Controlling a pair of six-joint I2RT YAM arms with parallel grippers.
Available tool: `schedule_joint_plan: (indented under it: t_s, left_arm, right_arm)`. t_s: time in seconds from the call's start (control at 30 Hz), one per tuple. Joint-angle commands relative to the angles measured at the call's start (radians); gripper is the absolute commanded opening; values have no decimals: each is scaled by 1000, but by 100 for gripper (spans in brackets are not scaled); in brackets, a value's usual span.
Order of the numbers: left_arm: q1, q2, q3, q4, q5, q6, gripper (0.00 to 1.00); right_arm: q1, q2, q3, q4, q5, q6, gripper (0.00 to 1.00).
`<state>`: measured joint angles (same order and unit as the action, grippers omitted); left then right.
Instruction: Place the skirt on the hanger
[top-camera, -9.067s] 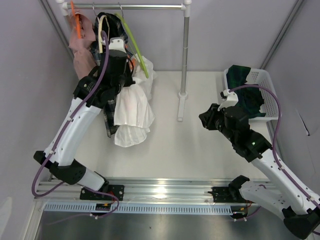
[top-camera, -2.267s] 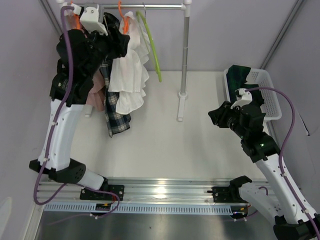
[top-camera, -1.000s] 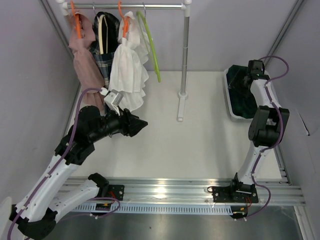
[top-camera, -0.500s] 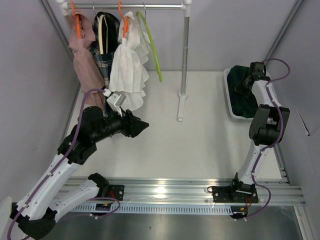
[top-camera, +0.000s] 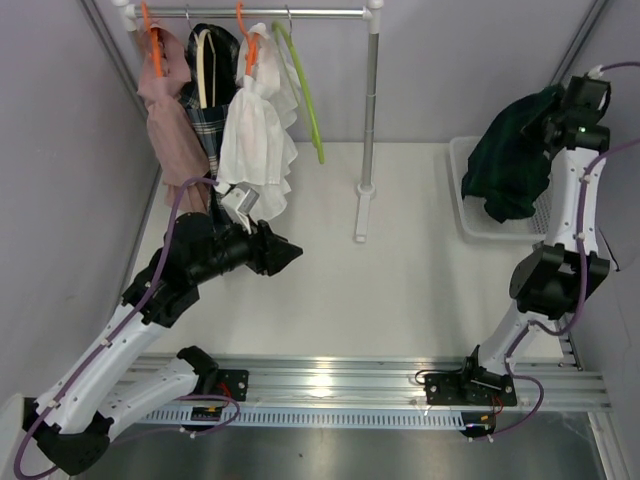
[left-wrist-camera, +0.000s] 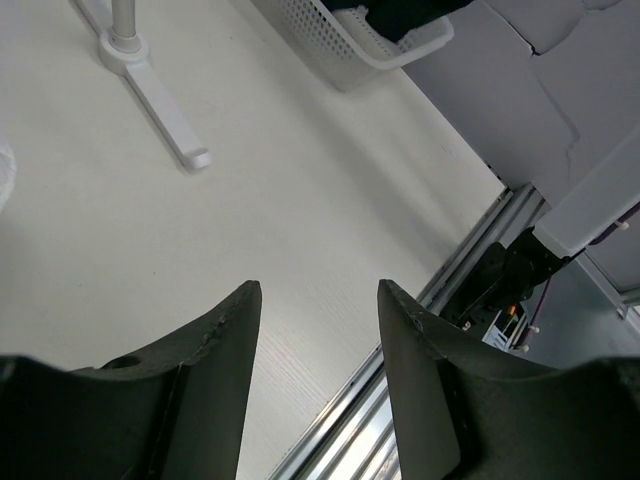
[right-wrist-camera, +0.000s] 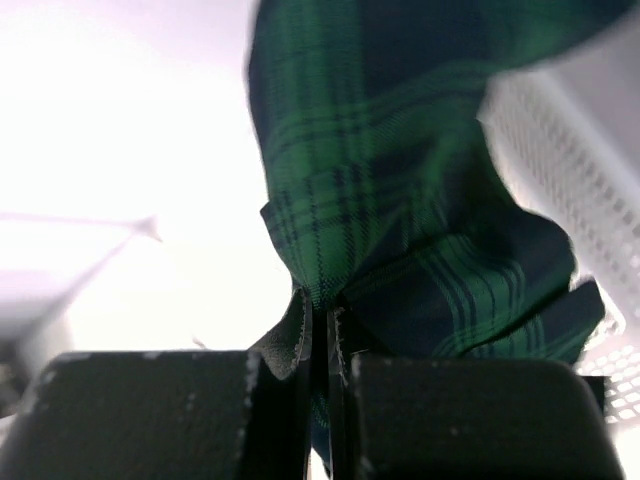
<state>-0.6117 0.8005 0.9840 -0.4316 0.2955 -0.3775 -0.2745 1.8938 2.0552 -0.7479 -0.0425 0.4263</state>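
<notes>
The skirt (top-camera: 510, 165) is dark green plaid and hangs bunched above the white basket (top-camera: 466, 215) at the right. My right gripper (top-camera: 562, 108) is shut on its upper edge. In the right wrist view the fabric (right-wrist-camera: 400, 180) is pinched between the closed fingers of that gripper (right-wrist-camera: 320, 322). An empty green hanger (top-camera: 306, 95) hangs on the rail (top-camera: 290, 13) at the back left. My left gripper (top-camera: 296, 256) is open and holds nothing. It hovers well above the table below the hung clothes, and only bare table shows between its fingers (left-wrist-camera: 315, 290).
The rail also carries a pink garment (top-camera: 165, 100), a dark plaid one (top-camera: 205, 130) and a white one (top-camera: 258, 130). The rack's post (top-camera: 371, 100) and foot (top-camera: 361, 218) stand mid-table. The basket (left-wrist-camera: 335, 55) and the foot (left-wrist-camera: 155, 90) show in the left wrist view.
The right arm has risen and lifted the skirt up out of the basket, its gripper now shut on the cloth. The left gripper has crept slightly right.
</notes>
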Motion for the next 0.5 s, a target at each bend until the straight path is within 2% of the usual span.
schedule_joint_plan:
  t_s: [0.0, 0.13, 0.27, 0.47]
  left_arm:
    - [-11, -4, -11, 47, 5, -18, 55]
    - [-16, -7, -18, 48, 2, -18, 55]
    - [-19, -9, -19, 53, -4, -17, 55]
    - [-20, -18, -22, 65, -9, -26, 55]
  right_arm:
    - [1, -168, 111, 35, -33, 15, 0]
    - [1, -268, 122, 65, -74, 26, 0]
    - [3, -367, 114, 94, -178, 52, 0]
    - [92, -479, 54, 87, -273, 69, 0]
